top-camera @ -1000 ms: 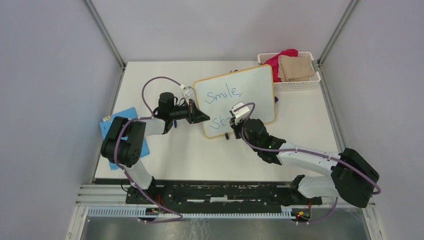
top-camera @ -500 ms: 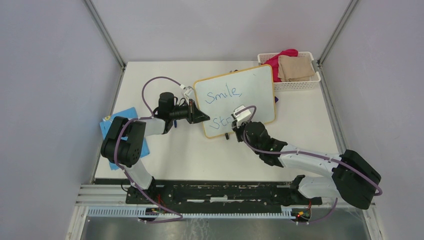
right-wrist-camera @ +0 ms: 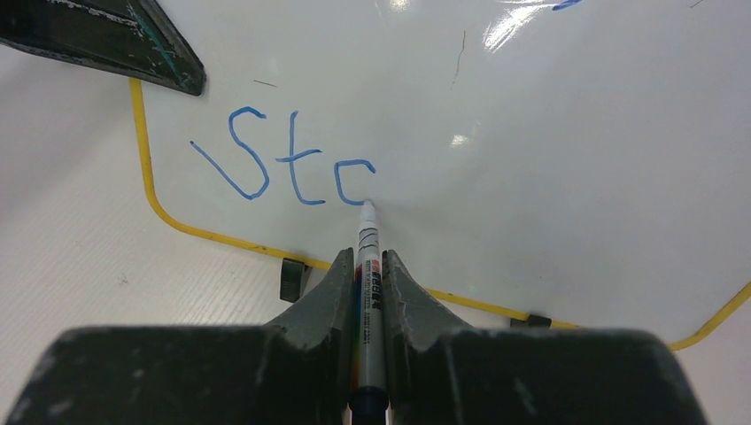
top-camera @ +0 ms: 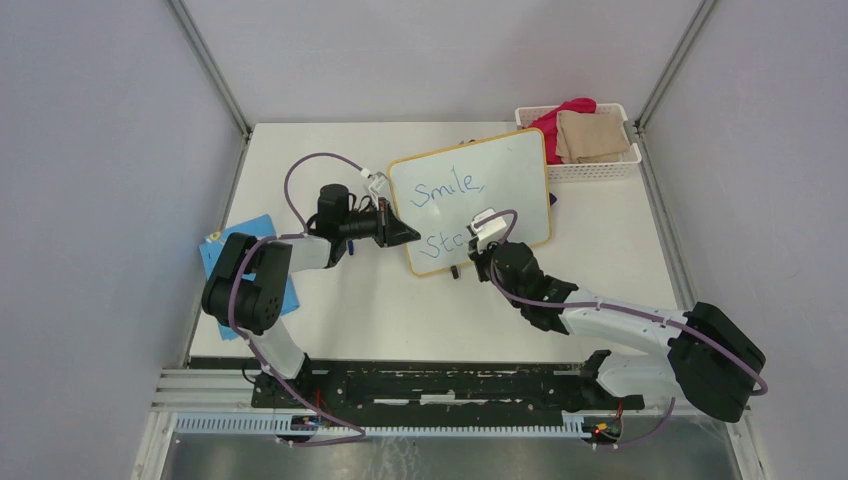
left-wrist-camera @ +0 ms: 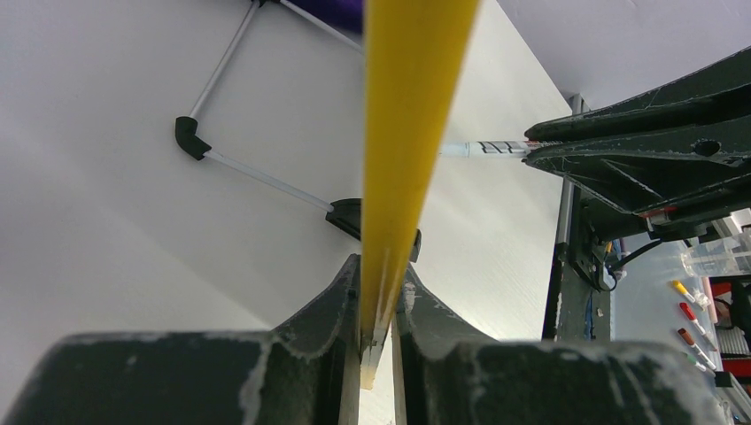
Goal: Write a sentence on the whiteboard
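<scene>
Clamping edge of yellow-framed rectangular white whiteboard [top-camera: 505,175] in left gripper [left-wrist-camera: 376,297], pinching white plastic marker [right-wrist-camera: 366,232] in right gripper [right-wrist-camera: 367,266], tip touching blue handwritten sentence [right-wrist-camera: 283,173] at "Stc".

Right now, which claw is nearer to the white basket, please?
Right. The right claw is at the whiteboard's near edge, down-left of the basket; the left claw grips its left edge, farther off.

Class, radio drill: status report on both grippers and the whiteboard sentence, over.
Left gripper shut on whiteboard edge. Right gripper shut on marker, tip on board. Sentence reads "Smile," then "St" plus part-letter. Nothing in marker's path.
</scene>
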Controlling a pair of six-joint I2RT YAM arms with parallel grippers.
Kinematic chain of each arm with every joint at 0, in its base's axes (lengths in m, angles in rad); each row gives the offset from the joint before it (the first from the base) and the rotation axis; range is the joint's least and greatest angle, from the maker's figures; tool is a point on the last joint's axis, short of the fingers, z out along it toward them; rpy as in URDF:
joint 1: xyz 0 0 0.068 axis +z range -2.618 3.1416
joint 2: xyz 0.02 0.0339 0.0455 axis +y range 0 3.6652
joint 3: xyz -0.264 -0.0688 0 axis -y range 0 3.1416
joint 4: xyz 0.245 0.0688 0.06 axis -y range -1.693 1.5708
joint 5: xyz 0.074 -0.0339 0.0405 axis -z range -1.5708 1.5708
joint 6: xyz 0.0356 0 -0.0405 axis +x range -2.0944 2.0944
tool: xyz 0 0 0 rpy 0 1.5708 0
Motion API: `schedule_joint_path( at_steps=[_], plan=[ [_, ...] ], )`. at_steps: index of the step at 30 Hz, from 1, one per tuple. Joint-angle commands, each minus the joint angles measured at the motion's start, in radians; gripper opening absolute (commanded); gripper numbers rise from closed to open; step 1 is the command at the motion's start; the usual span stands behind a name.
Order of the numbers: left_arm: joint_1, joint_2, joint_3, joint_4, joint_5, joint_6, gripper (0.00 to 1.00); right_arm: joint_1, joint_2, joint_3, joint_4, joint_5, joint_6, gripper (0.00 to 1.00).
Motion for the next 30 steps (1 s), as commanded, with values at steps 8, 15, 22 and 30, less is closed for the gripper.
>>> schedule_joint_path(
  at_steps=[8, 15, 22, 30],
  plan=[
    [-0.001, -0.004, 0.008, -0.068, -0.086, 0.055, 0.02, -0.014, 0.004, 0.089, 0.028, 0.039, -0.020, 0.00],
    [-0.002, -0.006, 0.008, -0.068, -0.086, 0.055, 0.02, -0.014, 0.020, 0.097, 0.030, 0.026, -0.022, 0.00],
    [-0.002, -0.006, 0.008, -0.068, -0.086, 0.054, 0.02, -0.014, 0.014, 0.066, 0.028, 0.027, -0.015, 0.00],
    [-0.002, -0.006, 0.008, -0.068, -0.086, 0.054, 0.02, -0.014, -0.008, 0.008, 0.027, 0.022, 0.007, 0.00]
  ],
)
